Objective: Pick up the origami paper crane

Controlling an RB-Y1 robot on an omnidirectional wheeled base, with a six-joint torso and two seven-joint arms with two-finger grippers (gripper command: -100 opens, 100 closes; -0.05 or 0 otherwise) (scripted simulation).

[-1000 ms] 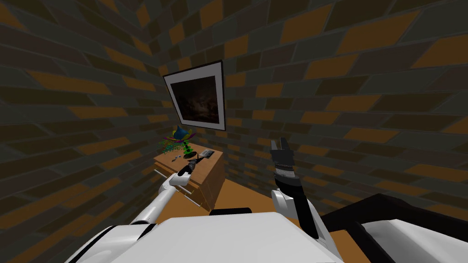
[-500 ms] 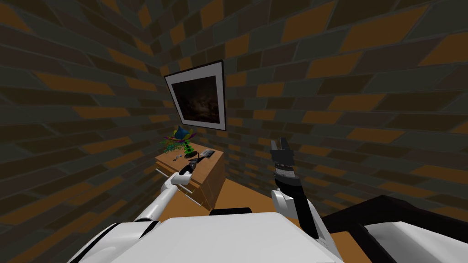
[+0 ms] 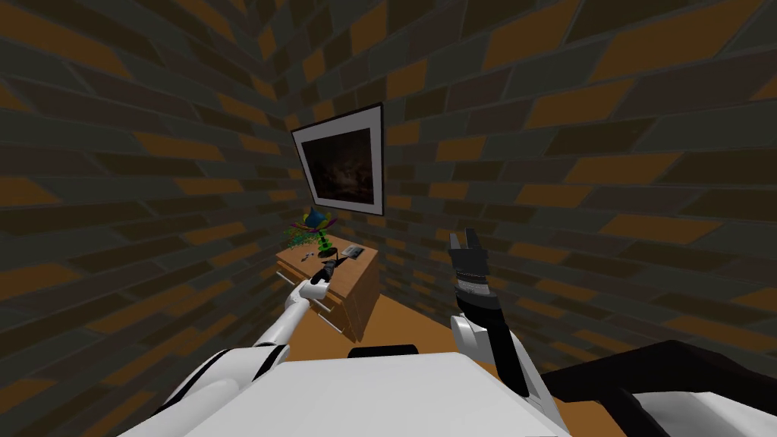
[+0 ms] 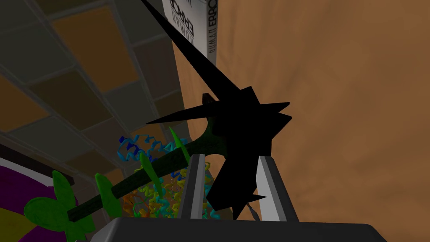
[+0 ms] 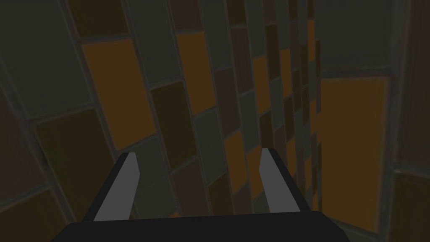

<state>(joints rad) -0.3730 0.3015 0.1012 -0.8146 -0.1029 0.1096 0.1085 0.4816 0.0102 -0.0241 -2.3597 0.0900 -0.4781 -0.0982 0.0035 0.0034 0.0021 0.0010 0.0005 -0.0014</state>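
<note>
The black spiky paper crane [image 4: 239, 138] is a flat, unshaded black. The left claw [image 4: 230, 159] and the right claw [image 5: 199, 154] each have light grey fingers on a dark box. The wooden drawer chest [image 4: 336, 105] is a mottled orange-brown. The brick-patterned wall [image 5: 126, 92] mixes dark grey, brown and orange blocks. The dark-stemmed plant [image 4: 105, 193] has bright green leaves, and the curly ribbon tangle [image 4: 147, 168] runs blue, cyan, yellow and orange. The white book [image 4: 197, 25] bears dark lettering. The black-framed picture [image 3: 343, 163] has a white border around a dark image.

Head camera sees the dresser [image 3: 363, 292] from afar, left wrist camera close.
</note>
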